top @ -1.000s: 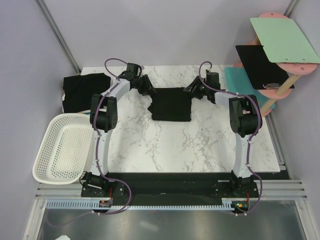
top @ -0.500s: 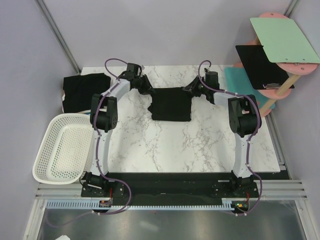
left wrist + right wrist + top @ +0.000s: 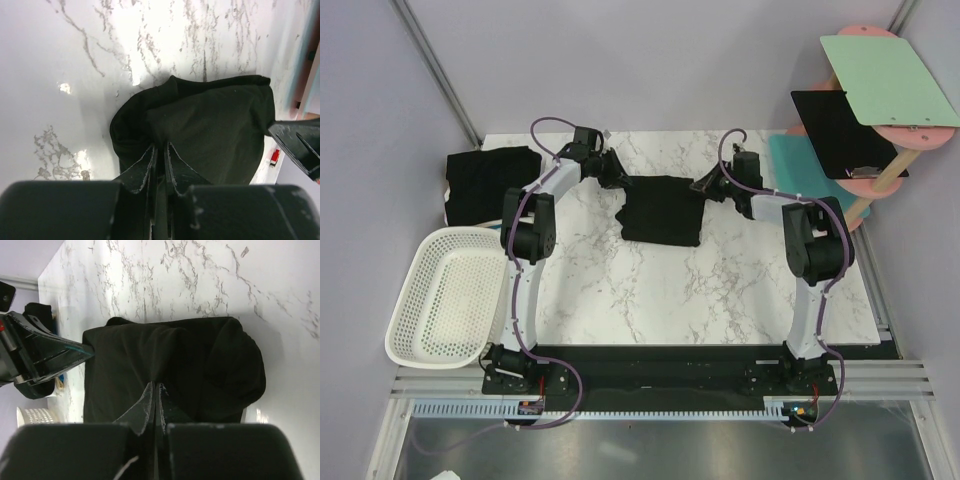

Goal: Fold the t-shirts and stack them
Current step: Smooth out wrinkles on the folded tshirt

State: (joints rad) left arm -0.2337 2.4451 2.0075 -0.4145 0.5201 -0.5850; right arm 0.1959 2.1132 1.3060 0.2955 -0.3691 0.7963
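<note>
White left arm (image 3: 517,290), white right arm (image 3: 807,305), black joints (image 3: 527,228), purple cables (image 3: 552,122), scuffed black left hand (image 3: 160,146).

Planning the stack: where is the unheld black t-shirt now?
In the top view, the unheld t-shirt lies at the far-left corner of the table, beyond the white basket.

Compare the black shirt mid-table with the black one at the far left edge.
The centre t-shirt is pinched by the left gripper and right gripper; the left t-shirt lies untouched. The centre t-shirt looks narrower, the left t-shirt wider. Both are black.
</note>
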